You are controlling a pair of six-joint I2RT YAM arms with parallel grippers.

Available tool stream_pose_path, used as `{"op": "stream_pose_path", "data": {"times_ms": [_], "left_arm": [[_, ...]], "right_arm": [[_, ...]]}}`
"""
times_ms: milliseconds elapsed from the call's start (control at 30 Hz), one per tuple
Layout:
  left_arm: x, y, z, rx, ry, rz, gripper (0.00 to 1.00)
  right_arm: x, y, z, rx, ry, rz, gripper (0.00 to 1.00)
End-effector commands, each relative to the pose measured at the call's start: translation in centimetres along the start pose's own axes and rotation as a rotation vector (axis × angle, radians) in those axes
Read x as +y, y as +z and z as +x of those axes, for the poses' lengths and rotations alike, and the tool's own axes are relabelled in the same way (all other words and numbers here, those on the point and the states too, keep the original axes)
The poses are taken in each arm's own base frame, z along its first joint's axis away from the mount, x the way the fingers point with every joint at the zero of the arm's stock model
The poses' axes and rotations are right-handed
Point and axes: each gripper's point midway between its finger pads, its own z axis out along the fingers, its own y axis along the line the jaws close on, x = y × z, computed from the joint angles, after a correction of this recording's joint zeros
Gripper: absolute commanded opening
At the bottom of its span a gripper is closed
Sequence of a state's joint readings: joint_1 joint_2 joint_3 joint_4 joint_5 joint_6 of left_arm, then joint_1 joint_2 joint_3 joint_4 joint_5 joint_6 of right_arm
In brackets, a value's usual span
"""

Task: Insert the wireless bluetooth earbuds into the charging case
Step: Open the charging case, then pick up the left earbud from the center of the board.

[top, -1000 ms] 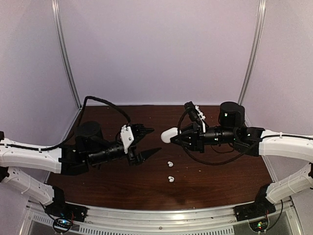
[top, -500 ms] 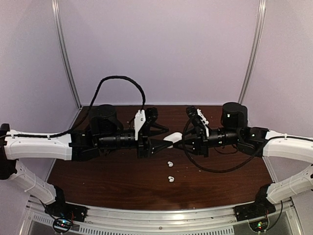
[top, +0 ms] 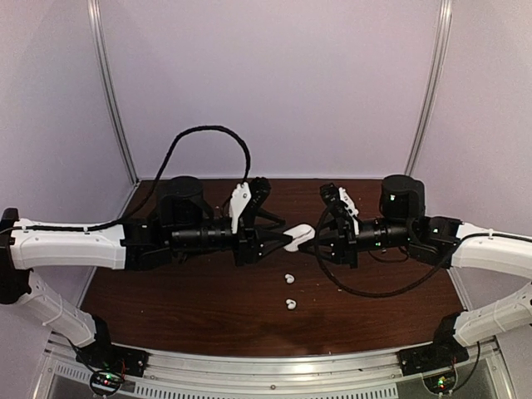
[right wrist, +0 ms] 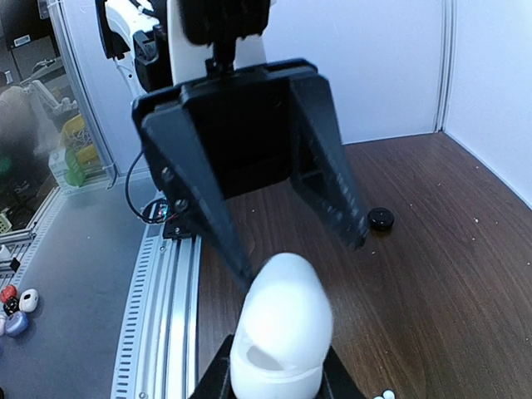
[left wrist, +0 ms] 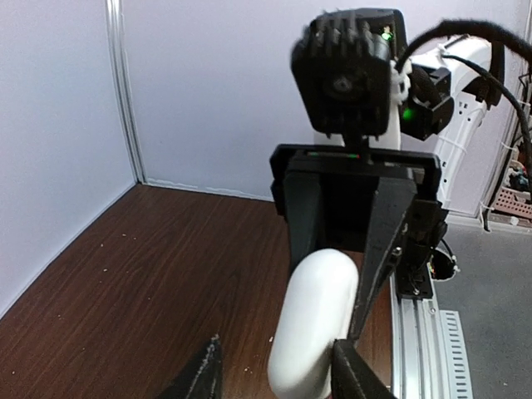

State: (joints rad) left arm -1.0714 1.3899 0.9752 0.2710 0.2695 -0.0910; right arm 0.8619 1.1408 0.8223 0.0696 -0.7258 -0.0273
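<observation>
Pale lilac walls (top: 266, 83) on three sides, flat and matte, with thin metal strips (top: 112, 100) running up the back corners. Below them, a dark brown table (top: 166, 307) with a fine wood grain and a slight shine, and a ribbed aluminium rail (top: 274, 366) along its near edge.

Above the middle of the table, lifted off the wood: a white charging case (left wrist: 312, 324), smooth and glossy, rounded like a pebble and closed. Clamped at one end by the right gripper (top: 310, 237), its black, wedge-shaped plastic fingers pressed on both sides of the shell.

Facing it from the other side, the left gripper (left wrist: 278, 376), made of the same hard black plastic with pointed tips. Jaws apart and set around the free end of the case. Seen from the left wrist, one finger just beside the shell and a clear gap at the other, so no grip from this side.

On the table toward the near edge, below the two grippers: two earbuds (top: 289, 278), tiny, white and glossy, lying near each other but not touching. Too small to tell how they are turned.

Farther back on the wood, in the right wrist view, a small black round object (right wrist: 381, 219), low and flat. Over the left arm, a black braided cable (top: 208, 131) in a wide loop.
</observation>
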Motion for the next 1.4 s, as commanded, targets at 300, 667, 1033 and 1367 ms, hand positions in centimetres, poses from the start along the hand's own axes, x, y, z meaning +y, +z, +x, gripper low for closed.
{"op": "stream_pose_path", "data": {"times_ms": [300,667,1033,1367], "left_arm": [[1.1,-3.1,-1.5,-0.106,0.072,-0.002,0.56],[0.9,-1.8,4.2,0.055,0.113,0.029,0.60],[1.0,1.7,13.6,0.359,0.125,0.131,0.57],[1.3,5.5,18.1,0.484,0.173,0.240,0.51]], "right_arm": [[1.9,-0.7,-0.1,-0.018,-0.040,-0.051,0.00],[-0.5,-2.4,-0.6,-0.087,0.049,0.066,0.00],[-4.7,-7.0,0.9,-0.184,0.191,0.242,0.00],[-5.9,-9.2,1.3,-0.220,0.215,0.299,0.00]]}}
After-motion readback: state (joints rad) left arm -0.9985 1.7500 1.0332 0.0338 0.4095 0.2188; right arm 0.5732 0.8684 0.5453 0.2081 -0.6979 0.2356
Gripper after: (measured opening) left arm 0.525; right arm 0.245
